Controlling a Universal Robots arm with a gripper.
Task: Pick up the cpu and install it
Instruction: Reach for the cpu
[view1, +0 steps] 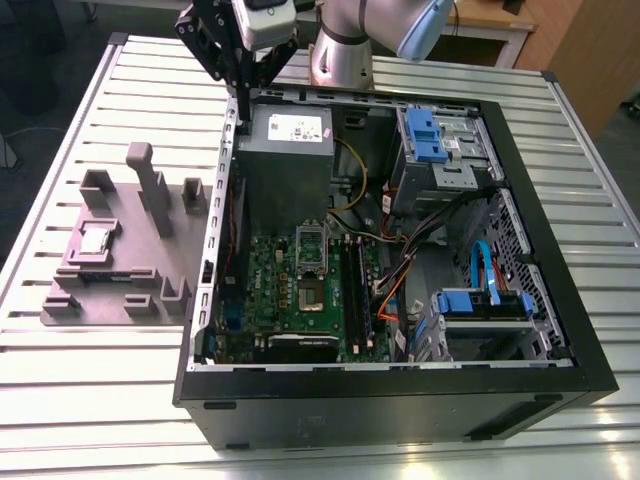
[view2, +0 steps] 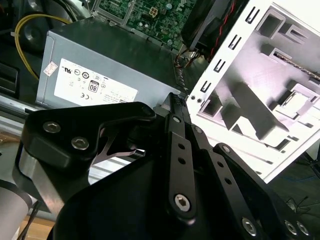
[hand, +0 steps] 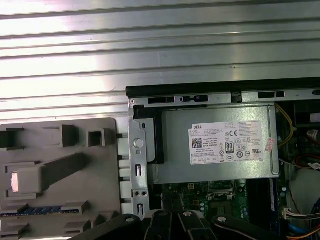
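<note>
Gripper (view1: 243, 98): black, fingers pressed together on nothing, hanging over the metal side wall of the open computer case (view1: 400, 405), just beside the grey power supply (view1: 285, 150). Free air all round the fingers; bare slatted table (view1: 90, 400) beyond the wall. Cpu (view1: 97, 240): flat in a recess of the grey holder block (view1: 150, 295) on that table, outside the case, well apart from and lower than the gripper, with a tall post (view1: 150, 190) near it on the gripper's side. Dark socket (view1: 312, 295): inside the case, below the gripper, past the power supply.

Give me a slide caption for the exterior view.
Gripper over the edge of the open computer case; cpu on the grey tray beside it.
</note>
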